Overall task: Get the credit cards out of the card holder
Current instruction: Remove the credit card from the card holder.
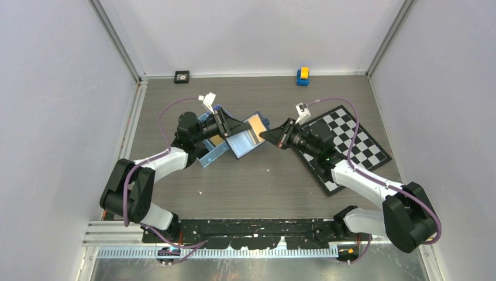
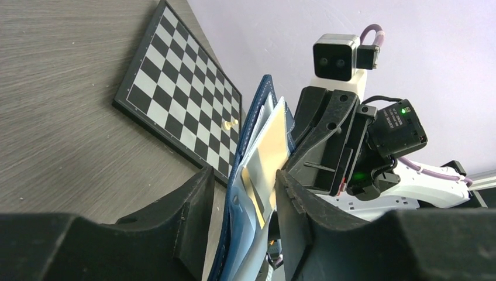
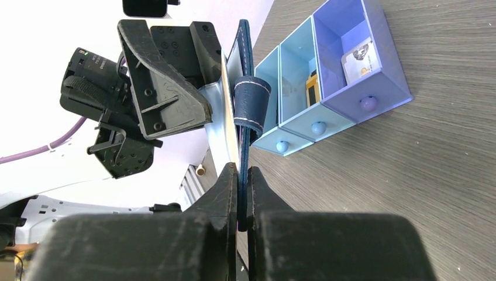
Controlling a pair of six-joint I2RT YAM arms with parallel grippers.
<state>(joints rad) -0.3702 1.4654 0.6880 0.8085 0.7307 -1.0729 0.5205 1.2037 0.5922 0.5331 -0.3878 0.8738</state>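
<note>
The card holder (image 1: 244,142) hangs open in the air between both arms, navy outside (image 2: 255,126), light blue inside. An orange-gold credit card (image 1: 255,124) (image 2: 270,153) lies in its upper half, partly slid out of a pocket. My right gripper (image 1: 272,136) (image 3: 242,173) is shut on the holder's navy edge (image 3: 244,70). My left gripper (image 1: 228,126) (image 2: 244,174) straddles the holder and card from the other side. Its jaws are apart, with a sliver of table showing between one finger (image 2: 196,193) and the navy cover.
A light-blue three-compartment tray (image 1: 212,153) (image 3: 327,111) sits under the left gripper, with a white card (image 3: 358,58) in one bin and an orange item (image 3: 312,88) in another. A chessboard (image 1: 351,146) (image 2: 175,88) lies under the right arm. A blue-yellow toy (image 1: 302,76) and a black square (image 1: 182,76) stand at the back wall.
</note>
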